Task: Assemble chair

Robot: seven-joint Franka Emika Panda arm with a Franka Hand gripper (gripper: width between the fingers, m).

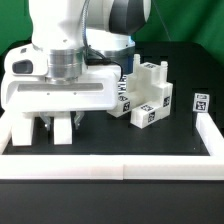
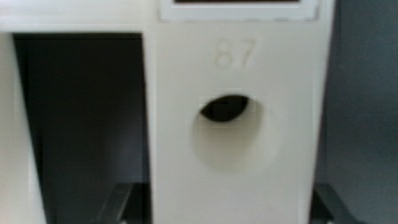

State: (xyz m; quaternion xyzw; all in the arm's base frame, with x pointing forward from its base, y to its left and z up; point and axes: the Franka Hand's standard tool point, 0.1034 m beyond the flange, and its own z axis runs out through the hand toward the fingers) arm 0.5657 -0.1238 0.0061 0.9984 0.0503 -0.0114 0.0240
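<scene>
White plastic fills the wrist view: a chair panel [image 2: 231, 150] with a faint "87" marked near one end and one dark round hole in the middle of its face. The gripper [image 2: 228, 208] has its jaws drawn narrow on this panel, the dark pads [image 2: 121, 205] lying against its two side edges with no gap that I can see. In the exterior view the gripper [image 1: 56, 130] is low over the black bench [image 1: 100, 135], on the exterior view's left and near the front rail [image 1: 110, 165]. The other chair parts [image 1: 145, 95], chunky white blocks with black-and-white tags, sit bunched together farther back on the exterior view's right, well apart from the jaws.
</scene>
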